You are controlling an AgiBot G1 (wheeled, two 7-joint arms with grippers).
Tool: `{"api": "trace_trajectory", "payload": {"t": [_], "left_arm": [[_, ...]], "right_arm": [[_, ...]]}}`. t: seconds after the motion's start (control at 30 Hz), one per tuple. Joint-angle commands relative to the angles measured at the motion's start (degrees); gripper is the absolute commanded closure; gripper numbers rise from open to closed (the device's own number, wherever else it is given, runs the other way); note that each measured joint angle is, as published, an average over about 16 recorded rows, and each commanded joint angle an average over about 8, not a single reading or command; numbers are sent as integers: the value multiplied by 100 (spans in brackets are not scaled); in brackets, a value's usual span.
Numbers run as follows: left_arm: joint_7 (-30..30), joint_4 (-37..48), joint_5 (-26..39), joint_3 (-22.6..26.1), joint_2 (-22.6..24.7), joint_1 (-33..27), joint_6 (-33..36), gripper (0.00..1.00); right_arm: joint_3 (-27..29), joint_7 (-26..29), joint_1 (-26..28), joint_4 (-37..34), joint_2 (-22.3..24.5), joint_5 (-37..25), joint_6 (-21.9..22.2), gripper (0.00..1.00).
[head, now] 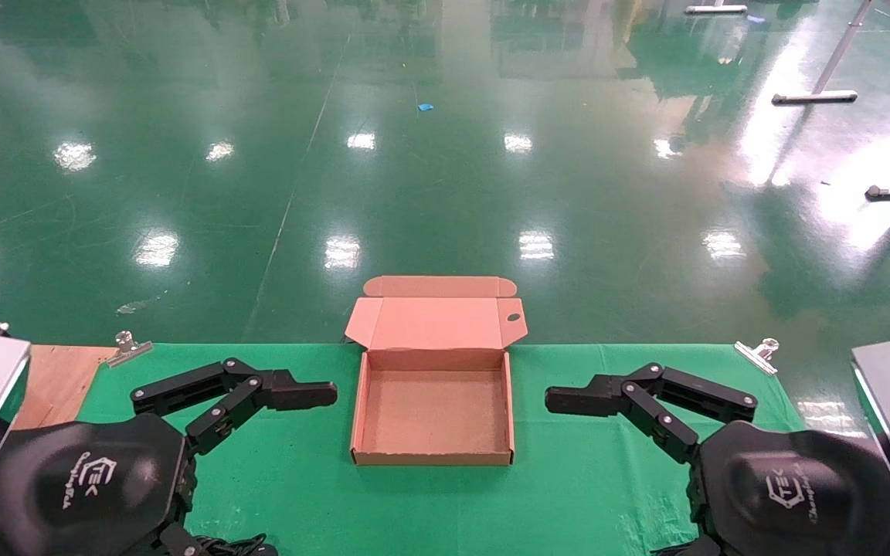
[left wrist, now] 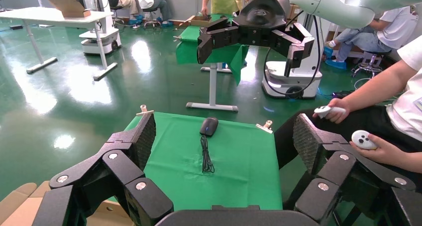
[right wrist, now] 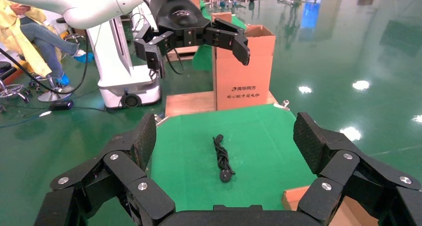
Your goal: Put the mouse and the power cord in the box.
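The box (head: 433,457) sits open and empty at the middle of the green cloth, its flap lid (head: 433,320) laid back away from me. My left gripper (head: 314,395) hovers left of the box and my right gripper (head: 568,400) right of it; both are open and hold nothing. The left wrist view shows the mouse (left wrist: 209,126) with its thin wire (left wrist: 206,159) lying on the cloth beyond the open left gripper (left wrist: 224,136). The right wrist view shows the bunched power cord (right wrist: 223,159) on the cloth beyond the open right gripper (right wrist: 226,136). The power cord partly shows at the bottom edge of the head view.
Metal clips (head: 128,346) (head: 758,351) pin the green cloth (head: 298,479) at the table's far corners. A wooden board (head: 55,378) shows at the left end, with a tall cardboard carton (right wrist: 244,71) on it. A seated person (left wrist: 388,111) is beyond the right end.
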Motion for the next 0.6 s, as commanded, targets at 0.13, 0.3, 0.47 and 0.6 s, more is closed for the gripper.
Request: {"api": "trace_trajectory", "payload": {"t": [0.13,0.3,0.47,0.6], "left_arm": [[0,0,0,0,0,0,0,0],[0,0,0,0,0,0,0,0],[0,0,0,0,0,0,0,0],[0,0,0,0,0,0,0,0]], "right_arm": [[0,0,0,0,0,0,0,0],[0,0,0,0,0,0,0,0],[0,0,0,0,0,0,0,0],[0,0,0,0,0,0,0,0]]}}
